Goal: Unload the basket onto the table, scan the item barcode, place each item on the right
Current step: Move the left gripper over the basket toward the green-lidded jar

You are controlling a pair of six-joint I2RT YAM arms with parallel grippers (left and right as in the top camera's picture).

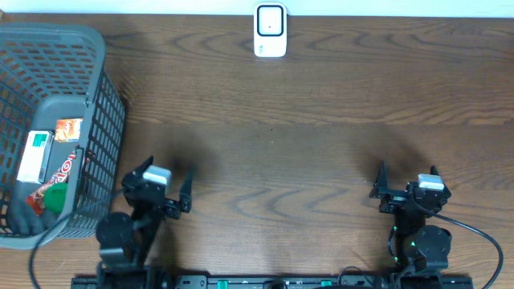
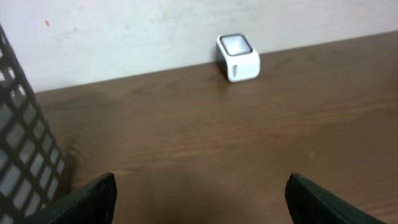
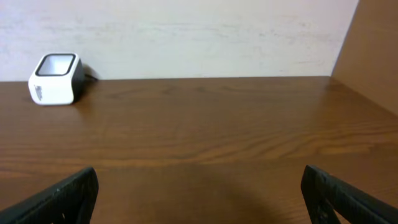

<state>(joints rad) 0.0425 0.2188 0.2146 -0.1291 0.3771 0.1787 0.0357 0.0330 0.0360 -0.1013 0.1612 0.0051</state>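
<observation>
The left fingers stand spread apart and grasp nothing, over the brown wooden counter just beside the mesh side of the grey plastic basket. The right fingers are likewise released and hold nothing, well apart from the left on the counter's right side. The items lie inside the basket at the far left: a white and green box, a small orange packet, a red packet and a green round thing, partly overlapping. The basket's mesh side stands between them and the left fingers. The white boxy barcode scanner sits at the counter's far edge, near the pale wall, its dark-rimmed window on top.
</observation>
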